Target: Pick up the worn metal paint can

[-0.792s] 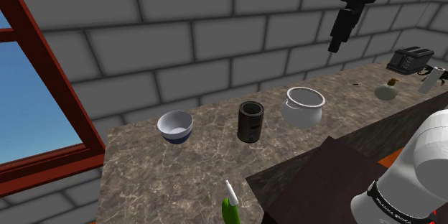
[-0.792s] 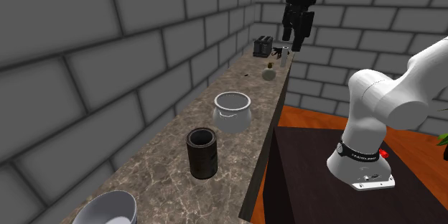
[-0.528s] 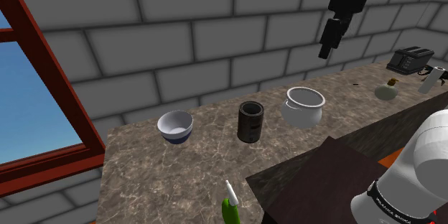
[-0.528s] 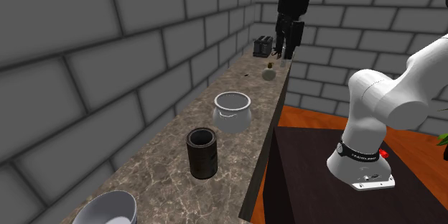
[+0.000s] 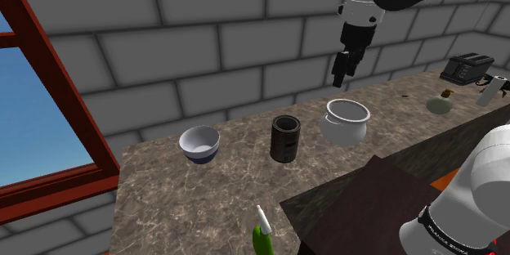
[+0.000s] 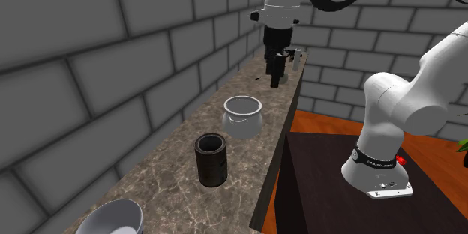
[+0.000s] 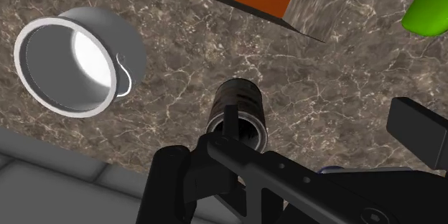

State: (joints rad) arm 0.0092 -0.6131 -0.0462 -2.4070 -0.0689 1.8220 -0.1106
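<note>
The paint can [image 5: 285,137] is a dark, worn cylinder with an open top. It stands upright on the marbled counter [image 5: 212,196] between a white bowl and a white pot. It also appears at mid-counter in the second exterior view [image 6: 211,160] and from above in the wrist view [image 7: 238,109]. My black gripper [image 5: 342,69] hangs in the air above the white pot [image 5: 345,121], up and to the shoulder view's right of the can. Its fingers point down, stand apart and hold nothing. In the second exterior view the gripper [image 6: 275,76] hovers just beyond the pot [image 6: 243,115].
A white bowl [image 5: 199,143] sits to the shoulder view's left of the can. A toaster [image 5: 467,67] and a small round flask [image 5: 440,104] stand at the counter's far end. A green object [image 5: 261,239] lies at the near edge. The block wall runs close behind the counter.
The gripper has come down and moved toward the shoulder view's left, from near the toaster end to above the white pot. The can, pot and bowl have not moved.
</note>
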